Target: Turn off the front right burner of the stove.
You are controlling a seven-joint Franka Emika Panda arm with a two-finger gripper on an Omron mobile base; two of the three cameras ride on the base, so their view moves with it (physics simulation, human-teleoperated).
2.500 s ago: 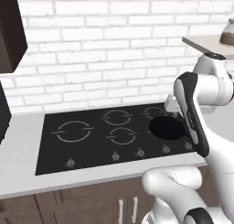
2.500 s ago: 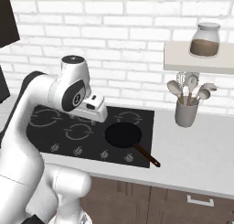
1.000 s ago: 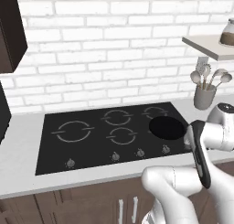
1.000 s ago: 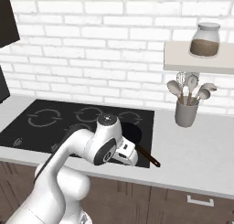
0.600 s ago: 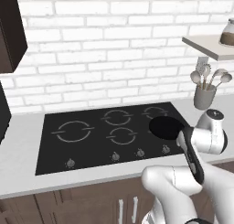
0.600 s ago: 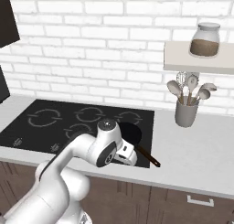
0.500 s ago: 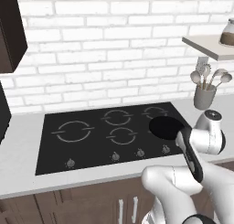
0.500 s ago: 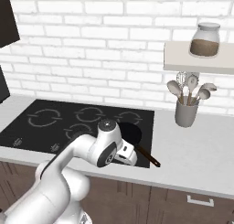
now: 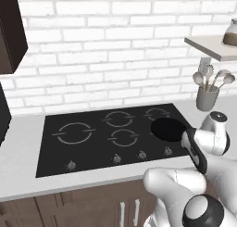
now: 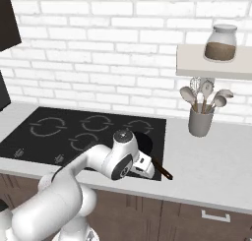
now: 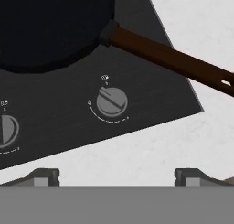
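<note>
While hand [image 11: 116, 176] hovers low over stove [image 9: 83, 149] front right corner, fingertips [image 11: 43, 176] spread wide, nothing held, rightmost knob [image 11: 112, 101] just ahead between them, beyond it pan [image 11: 50, 26] covering front right burner [image 9: 169, 129], brown handle [image 11: 173, 61] over tabletop [image 11: 192, 17]

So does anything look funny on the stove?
A little. The pan's brown handle sticks out past the stove's corner over the white counter. Also, the nearest knob has its line slanted, while its neighbour points straight.
</note>
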